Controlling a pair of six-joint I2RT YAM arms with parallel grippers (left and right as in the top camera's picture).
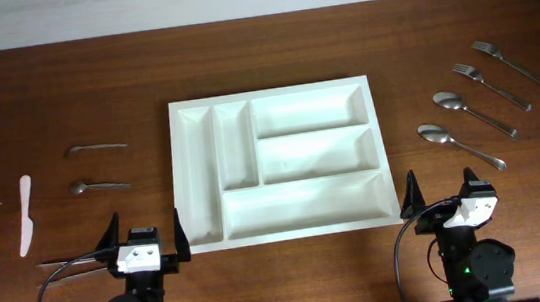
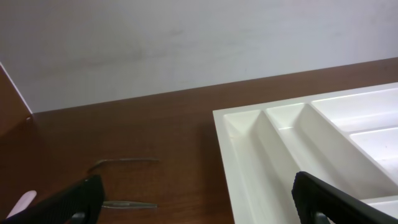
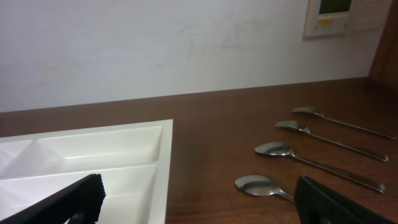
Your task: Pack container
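On the brown wooden table (image 1: 62,82), right in the middle, lies the big white plastic tray (image 1: 311,155) with five boxes in it, two thin ones on its left side and three wide ones on its right. Both of my arms sit at the near edge of the table. My left gripper (image 1: 145,224) is by the tray's near left corner. My right gripper (image 1: 446,198) is just past its near right corner. Both grippers are wide open, and neither one holds or touches a thing. From my left wrist I see the left gripper (image 2: 196,180) with its black fingers (image 2: 74,202) far apart, and the tray (image 2: 298,143) shows between them. From my right wrist the right gripper (image 3: 199,180) looks the same, with a corner of the tray (image 3: 124,155) on its left. Left of the tray, well apart from it, lie two small silver metal pieces (image 1: 96,147), one behind the other; I cannot tell if they are spoons or forks. Farther left lies a flat white plastic knife (image 1: 25,215). Right of the tray lie two silver metal spoons (image 1: 460,145), and beyond them two silver metal forks (image 1: 489,86). All four lie in a slanted row and none of them touch.
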